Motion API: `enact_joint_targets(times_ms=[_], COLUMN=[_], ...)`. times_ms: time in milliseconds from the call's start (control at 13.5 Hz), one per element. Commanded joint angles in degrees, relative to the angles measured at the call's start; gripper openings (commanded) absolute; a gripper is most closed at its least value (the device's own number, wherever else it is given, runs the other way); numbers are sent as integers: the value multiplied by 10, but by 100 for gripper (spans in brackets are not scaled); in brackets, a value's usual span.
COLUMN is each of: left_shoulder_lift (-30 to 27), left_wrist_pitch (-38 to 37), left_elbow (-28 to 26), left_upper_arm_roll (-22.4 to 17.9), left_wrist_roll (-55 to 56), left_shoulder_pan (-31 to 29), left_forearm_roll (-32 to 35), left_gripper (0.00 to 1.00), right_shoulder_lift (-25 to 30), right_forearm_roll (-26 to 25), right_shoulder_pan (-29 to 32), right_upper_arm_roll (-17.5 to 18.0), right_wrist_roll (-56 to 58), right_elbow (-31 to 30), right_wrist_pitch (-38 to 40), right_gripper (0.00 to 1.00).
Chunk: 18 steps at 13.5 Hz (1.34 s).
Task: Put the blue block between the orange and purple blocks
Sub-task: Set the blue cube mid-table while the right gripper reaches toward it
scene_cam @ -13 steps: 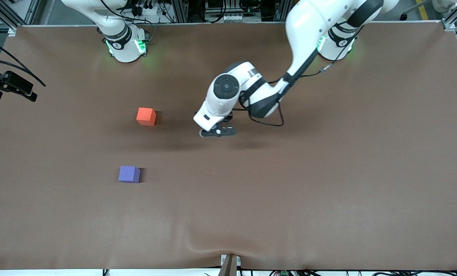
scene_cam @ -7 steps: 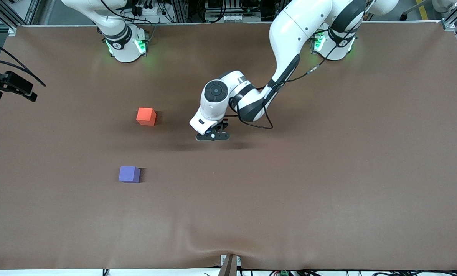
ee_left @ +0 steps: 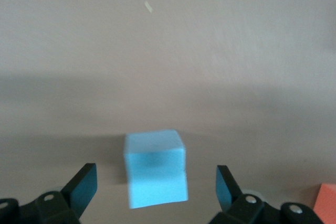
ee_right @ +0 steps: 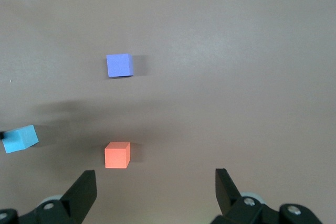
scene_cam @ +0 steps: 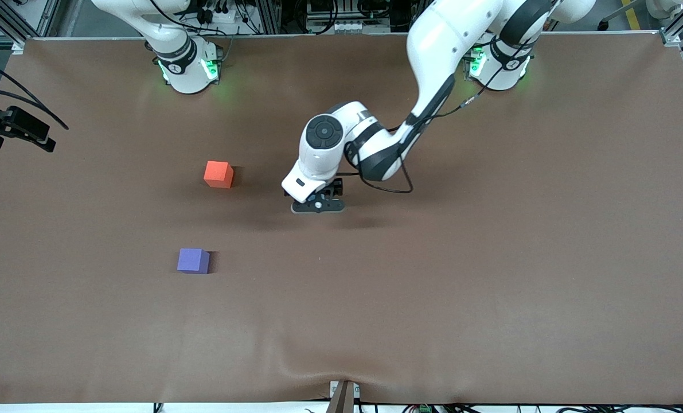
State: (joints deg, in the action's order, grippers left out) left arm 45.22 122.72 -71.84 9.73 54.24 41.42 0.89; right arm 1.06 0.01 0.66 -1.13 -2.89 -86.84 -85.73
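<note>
**Blue block sits loose between wide-open fingers**

From the front, the left arm reaches out over the middle of the brown table (scene_cam: 490,258). The left gripper (scene_cam: 317,205) hangs low there, pointing down. The orange block (scene_cam: 218,174) sits toward the right arm's end of the table. The purple block (scene_cam: 192,260) is nearer to the camera than the orange one, with a bare gap between them. The blue block is hidden under the gripper in this view. The right arm waits up by its base.

In the left wrist view, the blue block (ee_left: 155,174) sits between the two fingers (ee_left: 80,189). The fingers are spread wide and do not touch it. There is room on both sides of the block. A corner of the orange block (ee_left: 325,203) peeks in at the edge.

In the right wrist view, the right gripper (ee_right: 156,191) is spread wide too and holds nothing. Below it lie the purple block (ee_right: 119,65), the orange block (ee_right: 117,155) and the blue block (ee_right: 20,138), well apart from the other two.

I think the blue block is not in the gap yet. To do this well, the fingers should come down evenly on both sides, squeeze the flat faces, then lift. The way to the gap is open table, with no edge close by. Just don't bump the orange block going in.
</note>
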Motion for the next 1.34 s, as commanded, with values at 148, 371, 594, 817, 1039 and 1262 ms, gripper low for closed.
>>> enact_joint_targets(times_ms=[148,371,594,817,1039,1262], left_shoulder_lift=[-158,-220,-264,-319,-386,-467], left_wrist_pitch=[-236,-325,-331,-367,-376,-376], left_elbow=[-25,-25,-25,-27,-69,-146], left_upper_arm_roll=[-5,-3,1,0,4,4], left_wrist_roll=[-58,-122,-195,-269,-345,-366], left_shoulder_pan=[-95,-155,-226,-300,-389,-430], left_forearm_roll=[6,64,57,59,19,-3], left_gripper=[100,100,100,100,100,100], right_shoulder_lift=[8,-9,-46,-62,-123,-199], right_forearm_roll=[8,6,0,2,7,7], right_shoulder_pan=[-3,-22,-49,-93,-167,-264], right_upper_arm_roll=[10,10,9,9,9,9], right_wrist_roll=[2,6,7,4,-18,-157], right_elbow=[-4,-3,-3,-2,-2,-3], right_wrist_pitch=[1,-1,2,-8,-71,-149], right_gripper=[100,100,100,100,100,100])
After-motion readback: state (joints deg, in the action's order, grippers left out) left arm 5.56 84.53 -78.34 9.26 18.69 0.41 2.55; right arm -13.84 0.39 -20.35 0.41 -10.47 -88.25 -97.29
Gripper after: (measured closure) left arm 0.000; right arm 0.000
